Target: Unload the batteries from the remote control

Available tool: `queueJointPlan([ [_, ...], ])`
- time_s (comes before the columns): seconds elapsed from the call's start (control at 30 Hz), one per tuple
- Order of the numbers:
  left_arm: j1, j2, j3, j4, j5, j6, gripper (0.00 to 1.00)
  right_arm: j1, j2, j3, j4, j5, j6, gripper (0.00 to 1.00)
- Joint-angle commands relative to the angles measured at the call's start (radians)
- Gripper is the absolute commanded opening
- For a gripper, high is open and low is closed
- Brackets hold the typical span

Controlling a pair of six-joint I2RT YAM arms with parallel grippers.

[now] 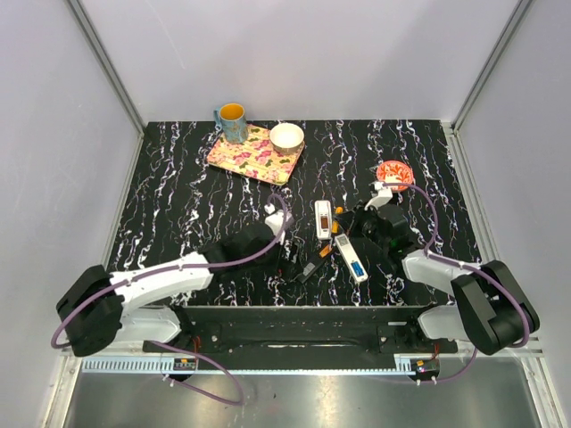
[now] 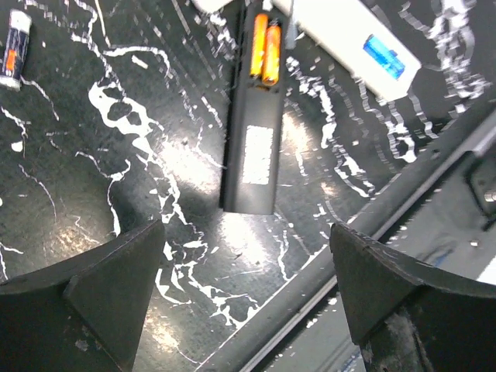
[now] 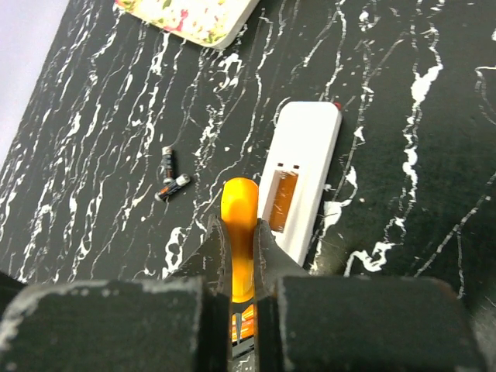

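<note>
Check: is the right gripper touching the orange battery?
Not touching. The right wrist view shows the right gripper shut on the orange screwdriver handle, a finger pressed against each side, with no gap.

label [image 2: 257, 155] on black remote [image 2: 252, 105], print too blurred to read

A robotics laboratory test cell is indicated: a black marbled tabletop [image 1: 178, 196] is enclosed by plain white panels [image 1: 294, 53] set in aluminium profiles [image 1: 105, 62], and a black mounting rail [image 1: 294, 323] trailing purple cables [image 1: 234, 382] is fixed along its near edge.
</note>
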Motion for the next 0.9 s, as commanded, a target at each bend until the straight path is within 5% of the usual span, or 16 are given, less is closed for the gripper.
queueJointPlan([
  [0.0, 0.049, -0.097, -0.043, 0.086, 0.158, 0.001, 0.92, -0.012, -0.040, -0.005, -0.016, 0.080, -0.037, 0.00],
  [0.87, 0.088, -0.120, -0.101, 0.180, 0.294, -0.026, 0.92, -0.030, 0.024, 0.028, 0.076, 0.048, -0.045, 0.00],
])
